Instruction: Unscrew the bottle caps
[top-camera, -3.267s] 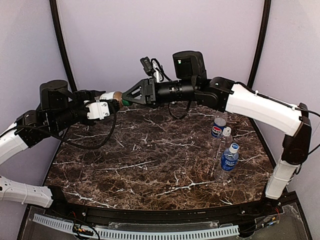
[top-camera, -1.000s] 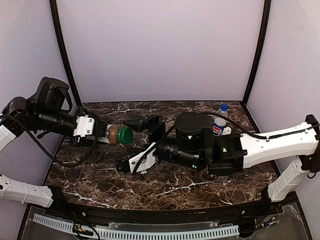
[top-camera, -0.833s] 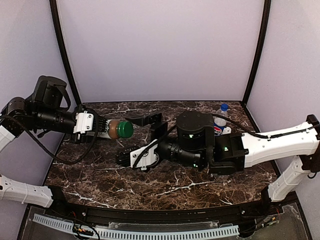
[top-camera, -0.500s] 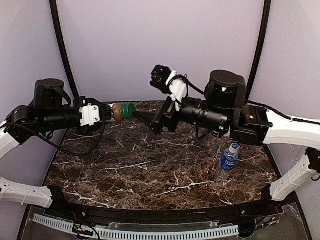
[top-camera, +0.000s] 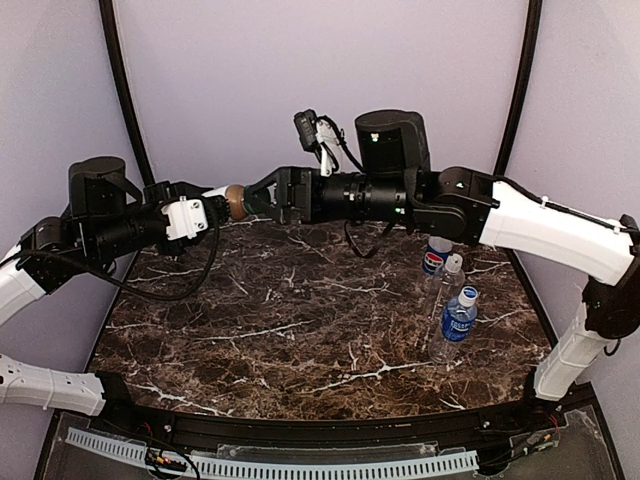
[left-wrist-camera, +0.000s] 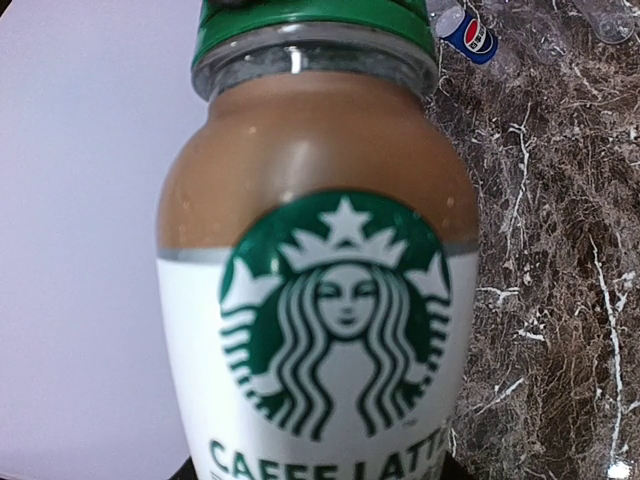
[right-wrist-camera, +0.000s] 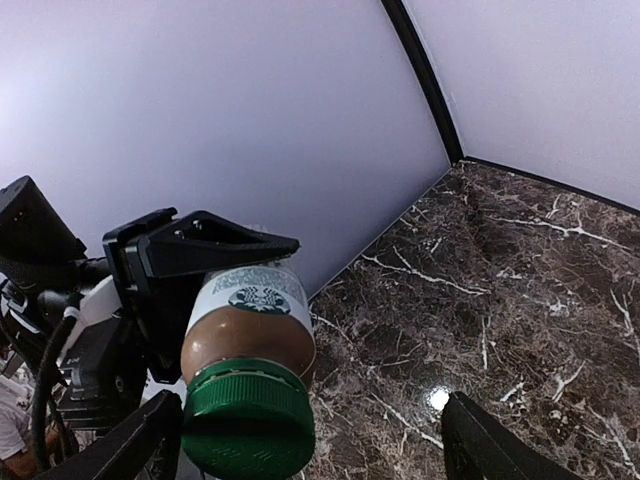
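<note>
The brown-filled bottle (top-camera: 234, 201) with its white Starbucks label (left-wrist-camera: 330, 330) hangs level above the back of the table, and my left gripper (top-camera: 212, 207) is shut on its body. The bottle's green cap (right-wrist-camera: 248, 430) points at my right gripper (right-wrist-camera: 310, 455). That gripper is open: the cap lies just inside the left finger (right-wrist-camera: 130, 450), and the right finger (right-wrist-camera: 495, 445) stands far off. At the right of the table stand the Pepsi bottle (top-camera: 435, 260), a plain clear bottle with a white cap (top-camera: 454, 264), and a blue-label bottle (top-camera: 458, 322) with its white-and-blue cap (top-camera: 468, 295).
The dark marble table (top-camera: 300, 320) lies below both raised arms. The lilac back wall (top-camera: 320, 80) and black corner posts (top-camera: 128, 110) close the space behind. My right arm (top-camera: 520, 215) reaches across above the standing bottles.
My right gripper has opened wider beside the green cap. The left arm holds the bottle about as high as before.
</note>
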